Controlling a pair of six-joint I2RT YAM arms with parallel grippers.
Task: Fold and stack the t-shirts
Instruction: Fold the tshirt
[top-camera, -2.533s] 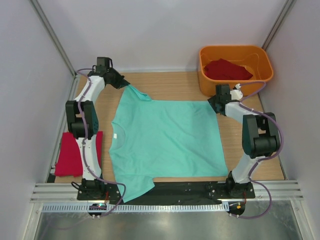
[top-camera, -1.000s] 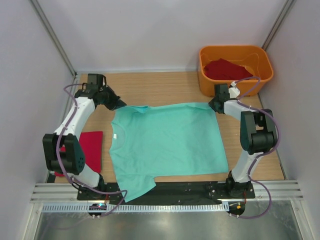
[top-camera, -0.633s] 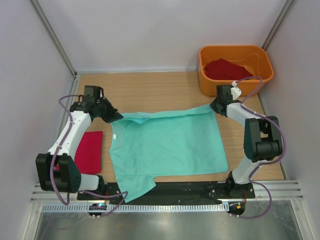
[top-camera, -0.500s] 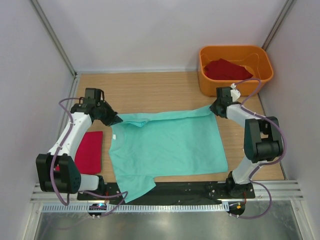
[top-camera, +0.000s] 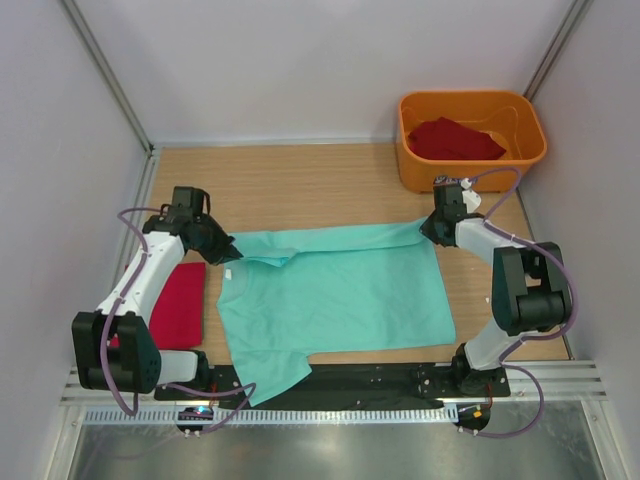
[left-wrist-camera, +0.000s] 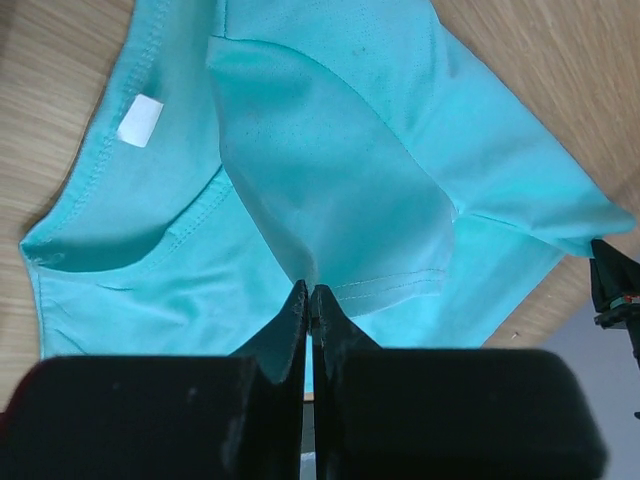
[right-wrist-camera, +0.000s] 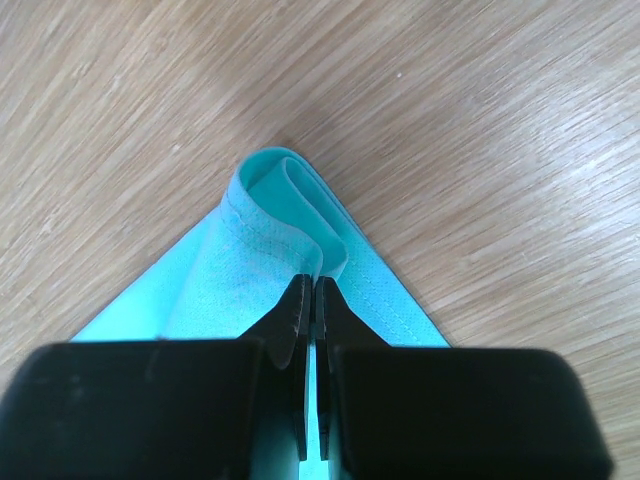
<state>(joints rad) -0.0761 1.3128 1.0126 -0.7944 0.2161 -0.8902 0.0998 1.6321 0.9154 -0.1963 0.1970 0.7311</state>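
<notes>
Wood table (top-camera: 320, 180), pale walls all round, and the teal shirt (top-camera: 340, 290) is spread flat across the middle of it, collar to the left, hem to the right. The near sleeve is lying over the black plate (top-camera: 380, 378) the arms are bolted to. The shirt's far edge is doubled over toward the near side in a narrow strip running pretty much the whole width. The left gripper (top-camera: 228, 252) is raised at the far-left end of that strip, by the far sleeve. In its wrist view the fingers are pressed tight together on the stitched edge of a teal flap that's turned over onto the rest of the cloth. The little white label (left-wrist-camera: 140, 120) sits by the collar, off to one side of the flap. The right gripper (top-camera: 428, 228) is at the far-right corner, and its wrist cam shows it pinched closed on the hem corner, which curls into a small loop just past the fingertips, with bare wood beyond. A folded red shirt (top-camera: 180, 300) lies at the left side of the table near the collar, partly behind the left arm. The orange tub (top-camera: 420, 170) in the far-right corner holds a second red shirt (top-camera: 455, 140), crumpled; the tub is near the right gripper but not touching it.
</notes>
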